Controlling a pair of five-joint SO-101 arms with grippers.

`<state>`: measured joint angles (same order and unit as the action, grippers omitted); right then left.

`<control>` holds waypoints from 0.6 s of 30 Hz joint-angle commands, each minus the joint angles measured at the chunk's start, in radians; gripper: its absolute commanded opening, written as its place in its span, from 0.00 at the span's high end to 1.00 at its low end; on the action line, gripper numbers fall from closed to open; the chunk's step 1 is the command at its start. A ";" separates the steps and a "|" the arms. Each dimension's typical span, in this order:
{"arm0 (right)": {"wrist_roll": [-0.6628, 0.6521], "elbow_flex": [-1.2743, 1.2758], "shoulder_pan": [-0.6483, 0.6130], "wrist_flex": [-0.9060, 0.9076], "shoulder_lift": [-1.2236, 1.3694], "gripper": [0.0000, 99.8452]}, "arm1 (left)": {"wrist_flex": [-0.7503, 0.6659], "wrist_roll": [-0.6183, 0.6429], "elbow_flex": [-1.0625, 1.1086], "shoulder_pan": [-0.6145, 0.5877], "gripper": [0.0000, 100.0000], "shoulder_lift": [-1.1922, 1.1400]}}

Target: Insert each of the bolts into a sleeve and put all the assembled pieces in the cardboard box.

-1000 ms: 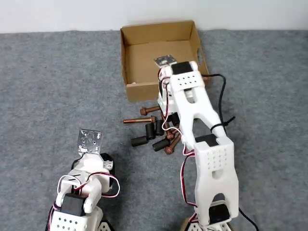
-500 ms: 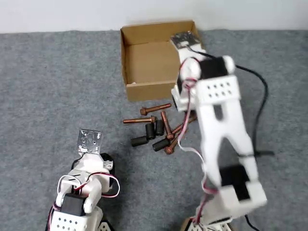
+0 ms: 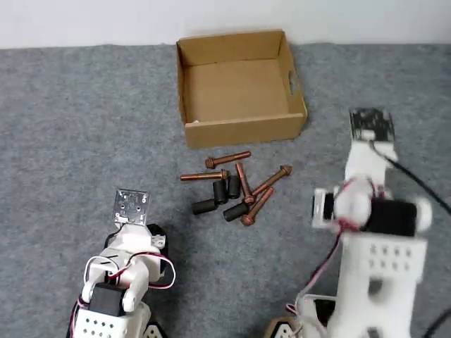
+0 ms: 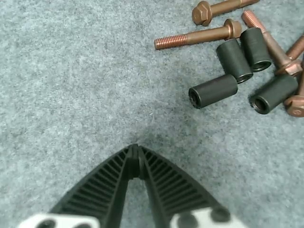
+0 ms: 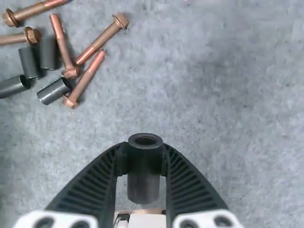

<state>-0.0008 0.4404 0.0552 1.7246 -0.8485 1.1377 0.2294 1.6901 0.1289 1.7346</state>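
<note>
The sleeve [image 5: 144, 178] pinched in the right gripper [image 5: 144, 148] has its rear end in view between the fingers. Farther ahead of that gripper, two bolts [image 5: 28, 12] and a second sleeve [image 5: 12, 86] are cut off by the picture's edge. From above, the right arm [image 3: 370, 215] is blurred.

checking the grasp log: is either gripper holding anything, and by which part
The right gripper holds a black sleeve, clamped across its round side wall, open end pointing outward. The left gripper is shut and holds nothing.
</note>
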 commanded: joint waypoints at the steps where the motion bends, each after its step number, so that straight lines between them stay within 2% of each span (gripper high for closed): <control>1: 0.017 0.109 0.024 -0.030 -0.136 0.99 | 0.006 -0.011 -0.002 0.002 1.00 0.009; 7: 0.017 0.221 0.088 -0.051 -0.335 0.99 | 0.006 -0.008 -0.002 0.006 1.00 0.009; 11: 0.012 0.262 0.136 -0.062 -0.479 0.99 | 0.005 -0.006 -0.002 0.054 1.00 0.009; 16: 0.014 0.353 0.193 -0.130 -0.651 0.99 | 0.006 -0.012 -0.143 -0.057 1.00 0.003; 18: 0.014 0.417 0.194 -0.134 -0.707 0.99 | 0.005 -0.012 -0.188 -0.061 1.00 0.003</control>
<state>0.0054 0.8117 0.2348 1.6218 -1.4883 1.1377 0.2279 1.5996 0.0875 1.7346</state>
